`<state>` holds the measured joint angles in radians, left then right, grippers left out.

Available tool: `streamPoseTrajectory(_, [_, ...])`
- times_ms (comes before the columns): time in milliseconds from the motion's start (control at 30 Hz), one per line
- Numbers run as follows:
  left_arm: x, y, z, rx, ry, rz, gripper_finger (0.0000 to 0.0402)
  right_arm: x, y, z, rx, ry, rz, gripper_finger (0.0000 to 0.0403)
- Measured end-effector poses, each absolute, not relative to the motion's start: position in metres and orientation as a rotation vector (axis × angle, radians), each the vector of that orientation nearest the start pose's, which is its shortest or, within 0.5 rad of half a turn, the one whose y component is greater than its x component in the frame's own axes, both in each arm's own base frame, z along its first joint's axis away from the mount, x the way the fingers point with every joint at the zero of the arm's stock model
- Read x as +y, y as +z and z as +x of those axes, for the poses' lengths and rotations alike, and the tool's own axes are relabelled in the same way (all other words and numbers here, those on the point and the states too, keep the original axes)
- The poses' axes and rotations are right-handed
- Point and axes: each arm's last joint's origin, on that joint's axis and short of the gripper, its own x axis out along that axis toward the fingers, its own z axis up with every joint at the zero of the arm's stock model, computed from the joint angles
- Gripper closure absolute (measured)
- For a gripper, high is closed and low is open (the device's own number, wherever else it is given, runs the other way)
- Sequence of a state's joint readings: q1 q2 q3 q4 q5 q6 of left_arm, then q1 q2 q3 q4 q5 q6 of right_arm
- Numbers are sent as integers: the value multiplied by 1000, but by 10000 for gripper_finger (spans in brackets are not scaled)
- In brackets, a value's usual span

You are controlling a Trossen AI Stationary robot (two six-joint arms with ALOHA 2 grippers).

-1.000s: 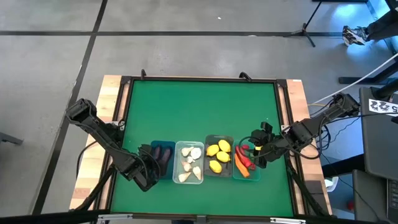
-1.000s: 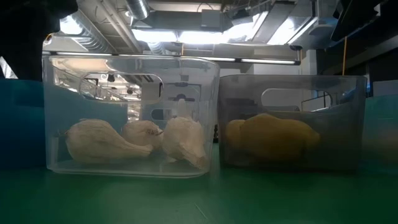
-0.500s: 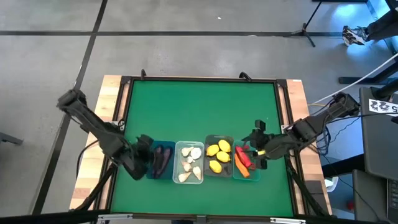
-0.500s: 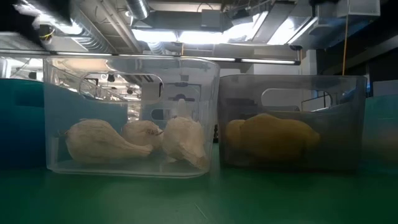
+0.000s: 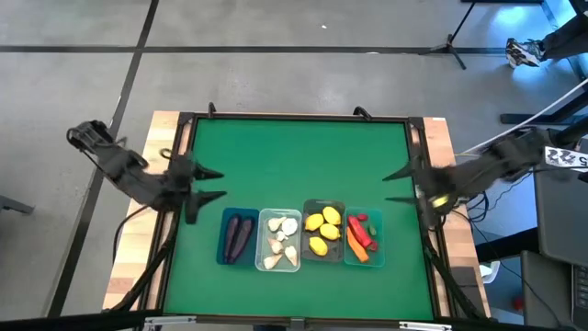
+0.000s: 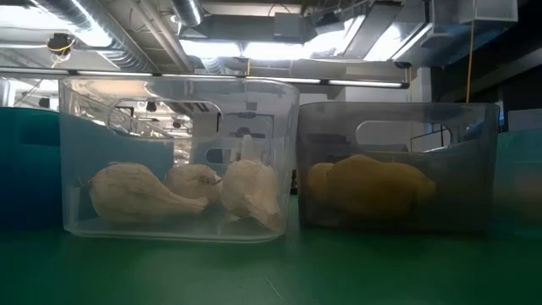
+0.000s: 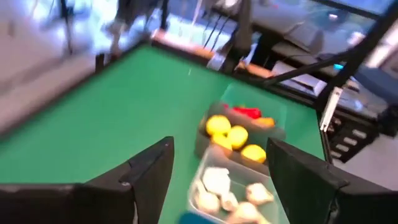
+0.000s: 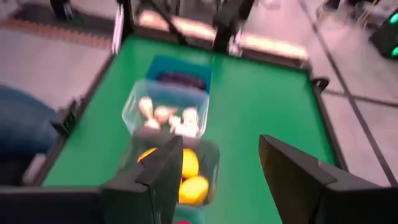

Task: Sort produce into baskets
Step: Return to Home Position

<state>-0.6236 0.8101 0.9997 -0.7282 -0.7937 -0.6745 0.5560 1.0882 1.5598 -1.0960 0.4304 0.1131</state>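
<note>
Four bins stand in a row near the table's front edge. The blue bin [image 5: 238,236] holds dark purple pieces, the clear bin [image 5: 280,240] whitish garlic bulbs [image 6: 182,193], the dark grey bin [image 5: 323,231] yellow lemons [image 6: 370,184], and the teal bin [image 5: 362,237] red and orange pieces. My left gripper [image 5: 209,183] is open and empty at the table's left side, above and left of the blue bin. My right gripper [image 5: 397,185] is open and empty at the right side, beyond the teal bin.
The green mat [image 5: 299,156] lies bare behind the bins. A raised black frame [image 5: 439,184] borders the mat. Cables and equipment stand to the right of the table.
My left gripper has drawn back from the blue bin toward the table's left edge and far side, rising. My right gripper has drawn back from the teal bin toward the right edge and far side. The bins and produce have stayed in place.
</note>
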Motion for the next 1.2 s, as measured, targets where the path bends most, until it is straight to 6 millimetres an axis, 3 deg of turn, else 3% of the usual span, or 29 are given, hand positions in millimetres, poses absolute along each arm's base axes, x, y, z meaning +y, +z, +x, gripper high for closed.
streamPoseTrajectory(133, [-54,370,109,254,215,-177,150,53,466,110,381,86,-117,194])
streamPoseTrajectory(233, [-50,379,98,199,105,-89,150,35,468,79,203,115,-32,194])
streamPoseTrajectory(367, [-49,384,87,65,-134,1,150,14,450,43,-14,190,42,194])
streamPoseTrajectory(500, [-43,378,76,-36,-225,-8,150,1,413,23,-116,168,108,194])
streamPoseTrajectory(700, [-36,351,66,-94,-250,-105,150,-7,374,9,-240,189,182,194])
streamPoseTrajectory(900, [-32,317,57,-190,-334,-171,150,-10,346,5,-252,176,202,194])
streamPoseTrajectory(1200, [-30,265,54,-228,-357,-341,150,-6,326,11,-235,165,200,194])
